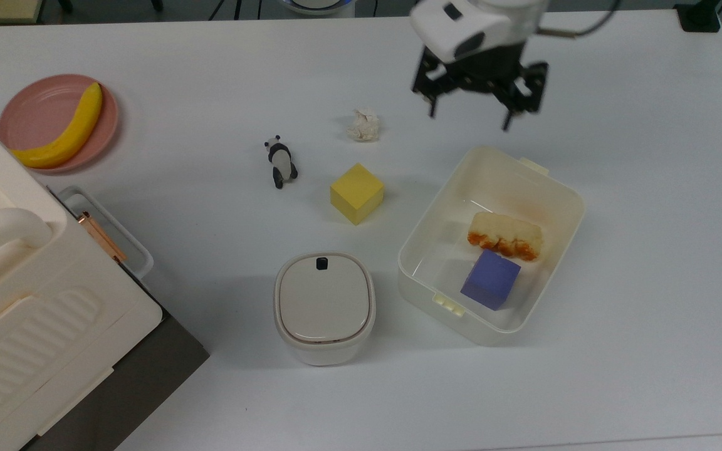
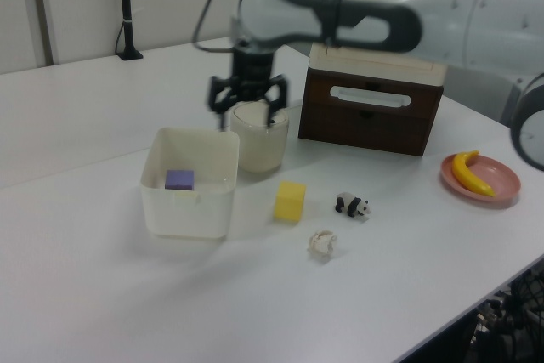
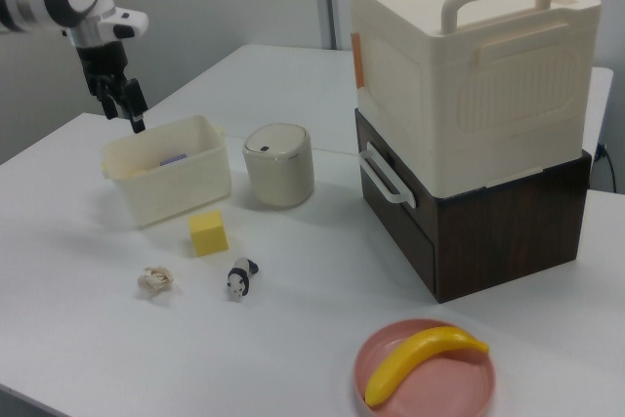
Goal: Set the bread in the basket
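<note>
table (image 1: 649, 250) is carrying everything here. basket (image 1: 571, 194) is sitting toward the top view's right, and inside it bread (image 1: 505, 235) is lying pale side up, touching a purple cube (image 1: 490, 279) just nearer the top view's bottom edge. gripper (image 1: 469, 111) is hanging above the table beyond the basket's far rim, fingers spread wide and gripping nothing. yellow cube (image 1: 356, 193), panda (image 1: 281, 161) and paper ball (image 1: 364, 124) are sitting to the top view's left of the basket. placing is looking done; next is calling only for pulling the arm clear.
</note>
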Action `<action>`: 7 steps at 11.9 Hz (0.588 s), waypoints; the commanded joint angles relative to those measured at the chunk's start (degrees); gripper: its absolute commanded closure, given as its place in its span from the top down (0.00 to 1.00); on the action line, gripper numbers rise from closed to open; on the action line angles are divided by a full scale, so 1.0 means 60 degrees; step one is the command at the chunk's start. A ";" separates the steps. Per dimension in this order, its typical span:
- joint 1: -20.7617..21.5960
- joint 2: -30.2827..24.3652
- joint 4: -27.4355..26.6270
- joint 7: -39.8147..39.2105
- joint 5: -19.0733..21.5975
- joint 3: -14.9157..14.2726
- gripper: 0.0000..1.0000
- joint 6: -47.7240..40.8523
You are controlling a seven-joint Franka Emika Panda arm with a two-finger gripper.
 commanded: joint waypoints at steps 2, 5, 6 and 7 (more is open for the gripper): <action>-0.1374 -0.1426 -0.0571 -0.2419 -0.0104 -0.0043 1.00 -0.2018; -0.2432 -0.2015 -0.0793 -0.3759 -0.0148 -0.0043 1.00 -0.2680; -0.2696 -0.2001 -0.0793 -0.3759 -0.0148 -0.0043 1.00 -0.2636; -0.2872 -0.1986 -0.0836 -0.3759 -0.0148 -0.0043 1.00 -0.2607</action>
